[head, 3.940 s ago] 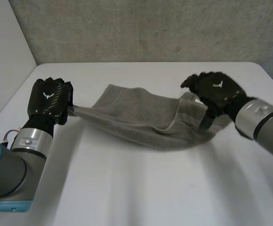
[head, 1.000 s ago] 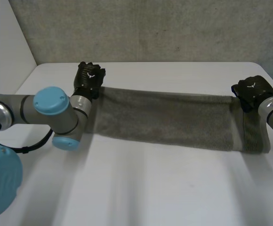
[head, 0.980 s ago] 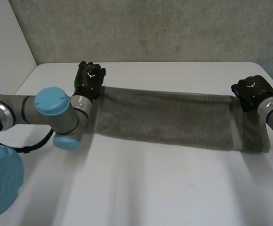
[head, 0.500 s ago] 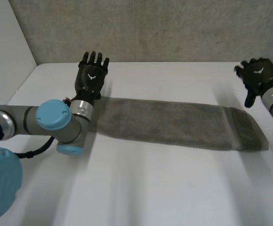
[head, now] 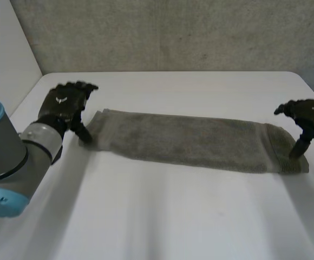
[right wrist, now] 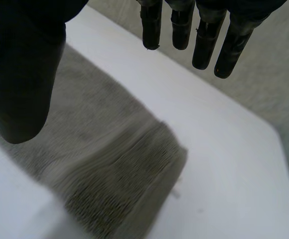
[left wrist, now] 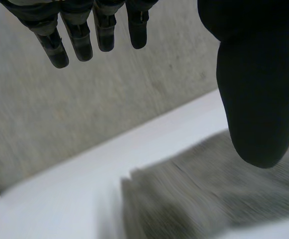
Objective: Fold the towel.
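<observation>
While the towel [head: 195,141] lay in a long strip across mid-frame on the surface [head: 173,216], our left hand [head: 65,103] at its left end and right hand [head: 308,116], cut off at the frame's right edge, hung open and empty.

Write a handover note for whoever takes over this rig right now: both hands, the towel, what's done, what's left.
Left hand: open, holding nothing, beside the left end of the grey terry towel.
Right hand: open, holding nothing, above the towel's right end, thumb pointing down at it.
Towel: lies flat on the white table as a long narrow strip, with layers showing at its right end.
Done: apparently the lengthwise fold.
Left: probably regrasp the ends and fold it across.
</observation>
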Tool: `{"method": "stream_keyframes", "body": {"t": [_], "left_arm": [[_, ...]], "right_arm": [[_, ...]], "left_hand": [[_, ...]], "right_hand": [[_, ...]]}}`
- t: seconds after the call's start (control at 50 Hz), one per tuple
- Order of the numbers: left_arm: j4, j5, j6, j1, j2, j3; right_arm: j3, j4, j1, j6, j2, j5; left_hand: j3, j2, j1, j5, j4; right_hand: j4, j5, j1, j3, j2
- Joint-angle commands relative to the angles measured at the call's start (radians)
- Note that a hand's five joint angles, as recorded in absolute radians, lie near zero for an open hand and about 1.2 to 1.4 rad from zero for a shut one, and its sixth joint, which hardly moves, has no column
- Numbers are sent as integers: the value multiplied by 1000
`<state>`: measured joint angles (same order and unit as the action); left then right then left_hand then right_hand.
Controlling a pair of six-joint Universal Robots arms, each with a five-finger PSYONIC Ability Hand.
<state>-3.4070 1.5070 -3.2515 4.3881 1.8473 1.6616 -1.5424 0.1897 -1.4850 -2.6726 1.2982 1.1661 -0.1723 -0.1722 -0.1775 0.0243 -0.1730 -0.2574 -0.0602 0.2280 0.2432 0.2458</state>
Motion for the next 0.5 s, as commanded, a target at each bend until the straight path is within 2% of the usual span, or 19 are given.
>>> {"method": "stream_keyframes", "body": {"t": [0.02,0.12,0.22,0.34,0.4,0.44,0.46,0.48,0.5], "left_arm": [[46,-1,36,2,-5,82],[9,-2,39,10,-2,113],[-17,-2,41,11,-3,136],[-32,-7,41,10,-6,151],[-32,-37,41,7,-8,153],[-32,-59,41,5,-8,155],[-32,-86,41,4,-10,162],[-32,-87,41,4,-10,162],[-32,-87,41,4,-10,162]], "right_arm": [[-62,-76,40,2,-80,-46],[-65,-145,46,8,-172,-37],[-59,-167,48,25,-221,-37],[-61,-180,49,60,-247,-36],[-58,-182,49,62,-255,-36],[-51,-194,49,66,-267,-34],[-51,-194,49,66,-267,-34],[-47,-205,57,66,-269,-28],[-45,-213,74,66,-266,-17]], "left_hand": [[-9,-9,-4,-18,-8],[-9,-9,-4,-18,-8],[-9,-9,-4,-18,-8],[-6,-6,-1,-21,-5],[-6,-6,-1,-21,-5],[-6,-6,-1,-21,-5],[-9,-9,-4,-18,-8],[-9,-9,-4,-18,-8],[-9,-9,-4,-18,-8]], "right_hand": [[23,0,7,-8,-11],[-98,-120,127,112,109],[-115,-138,145,129,127],[-215,-237,244,229,226],[-309,-332,338,323,321],[-636,-659,665,650,647],[-638,-660,667,652,649],[-1126,-1149,1156,1140,1138],[-1139,-1161,1168,1153,1150]]}}
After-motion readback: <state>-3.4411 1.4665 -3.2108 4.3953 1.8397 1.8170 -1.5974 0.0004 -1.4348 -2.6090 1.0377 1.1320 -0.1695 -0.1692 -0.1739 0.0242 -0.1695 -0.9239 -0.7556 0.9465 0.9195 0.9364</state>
